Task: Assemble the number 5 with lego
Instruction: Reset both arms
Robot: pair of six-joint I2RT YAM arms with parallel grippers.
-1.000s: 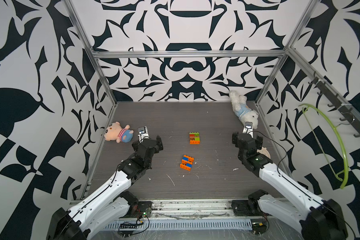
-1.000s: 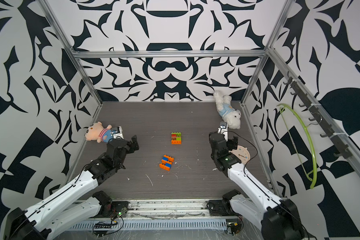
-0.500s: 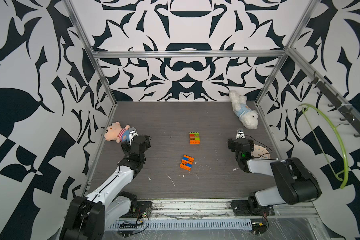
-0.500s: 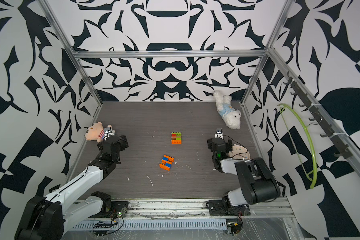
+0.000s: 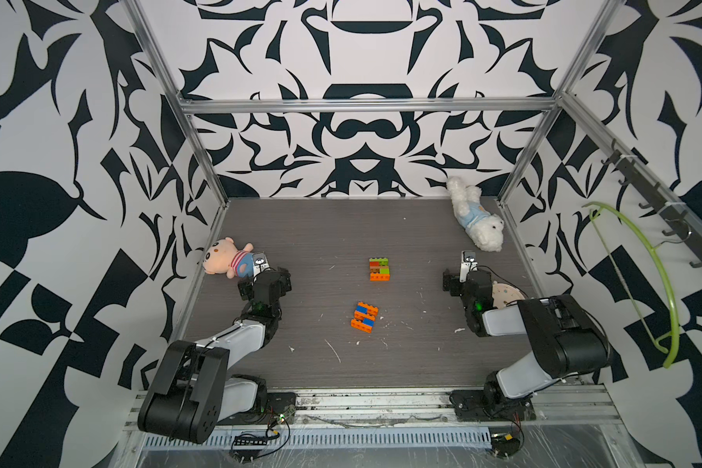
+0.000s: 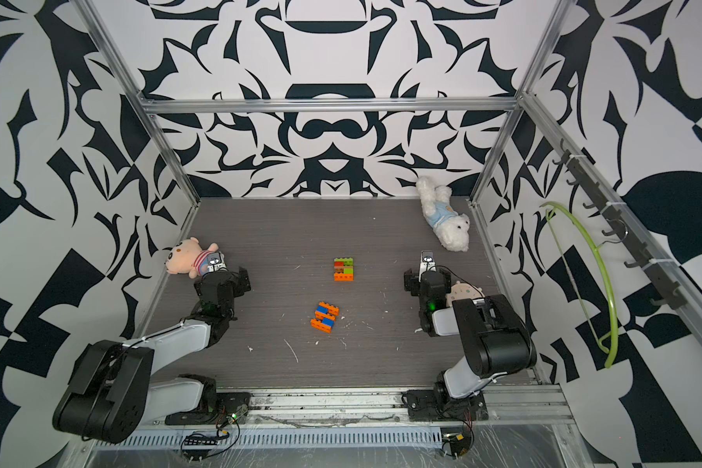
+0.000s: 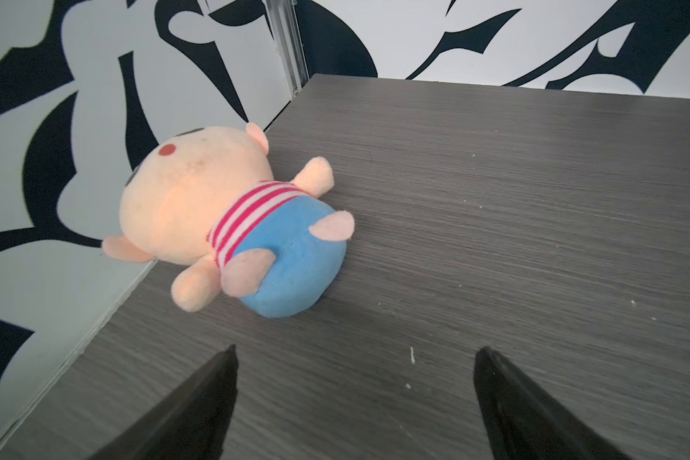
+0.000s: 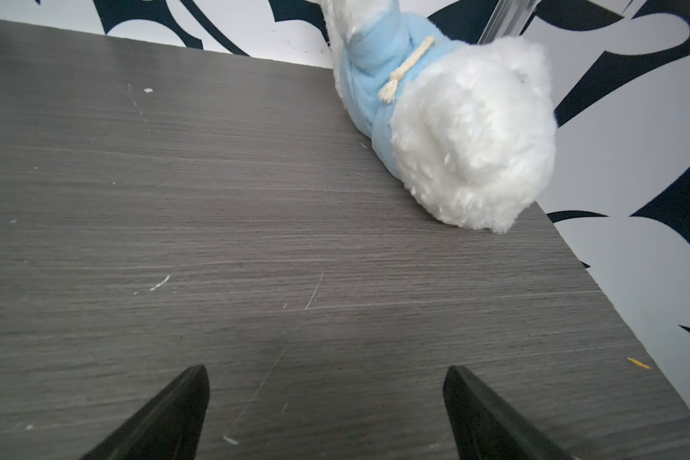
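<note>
The lego lies in two small clusters mid-table in both top views. One is a green, red and orange block point(image 5: 379, 269) point(image 6: 343, 269). Nearer the front sits an orange and blue block point(image 5: 364, 317) point(image 6: 325, 317). My left arm point(image 5: 262, 291) is folded back at the left side, well left of the lego. Its gripper point(image 7: 355, 354) is open over bare table, facing a pink plush. My right arm point(image 5: 469, 287) is folded back at the right side. Its gripper point(image 8: 325, 372) is open and empty too. No lego shows in either wrist view.
A pink plush pig point(image 5: 228, 261) point(image 7: 216, 207) lies against the left wall. A white plush dog in blue point(image 5: 477, 221) point(image 8: 455, 119) lies in the far right corner. A pale round disc point(image 5: 505, 293) sits beside the right arm. White crumbs dot the table.
Both arms have folded back, elbows now raised near the front rail, and the wrists have shifted slightly to the left. Both grippers stay open. The lego has not moved.
</note>
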